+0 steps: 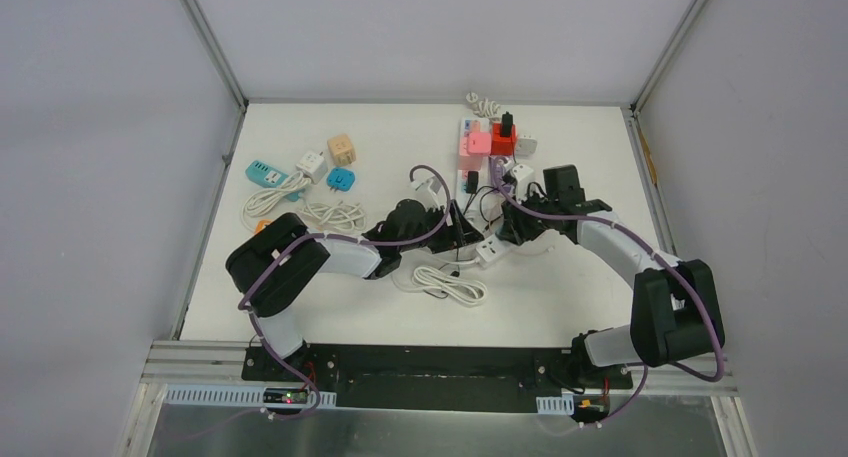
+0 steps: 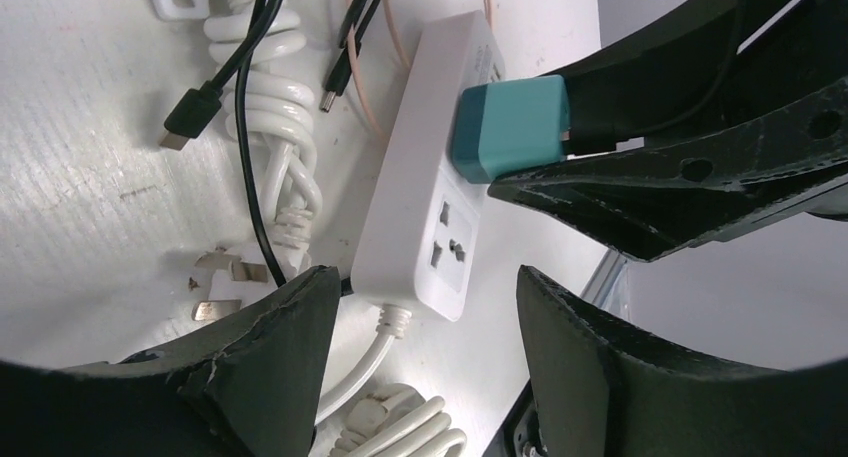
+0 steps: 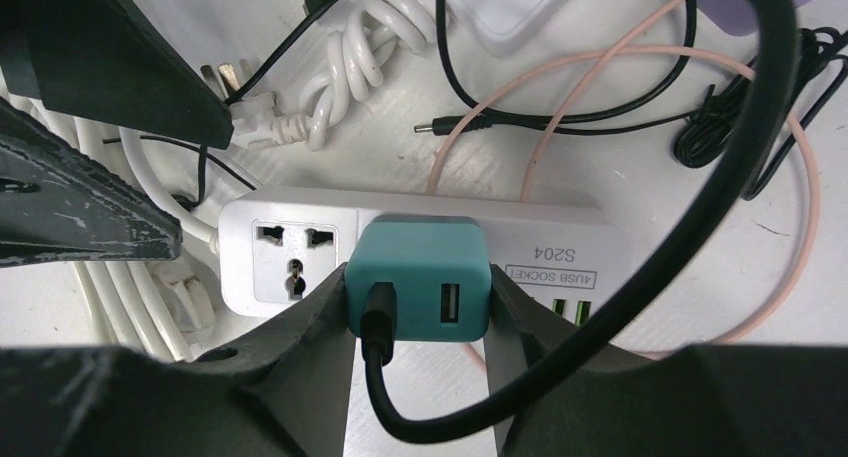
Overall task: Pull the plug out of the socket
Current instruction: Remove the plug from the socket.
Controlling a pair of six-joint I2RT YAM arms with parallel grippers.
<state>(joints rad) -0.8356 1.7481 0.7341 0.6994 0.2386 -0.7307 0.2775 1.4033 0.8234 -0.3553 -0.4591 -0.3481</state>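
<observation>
right end effector (image 3: 418,299) clamped on the teal plug (image 3: 420,262); left end effector (image 2: 425,289) half-wide short of the white power strip (image 2: 420,177).
the teal plug sits seated in the strip, in the socket next to the usb ports, with an empty socket on its other side. the right fingers (image 3: 310,327) press its two flanks, and a black cable (image 3: 378,377) leaves its front face. the strip lies flat on the bench (image 1: 560,307) near the middle, between the two arms. the left jaws stand apart, in the air short of the strip's cord end. a coiled white cord (image 2: 270,107) and a loose white plug (image 2: 225,277) with bare prongs lie just beside the strip.
</observation>
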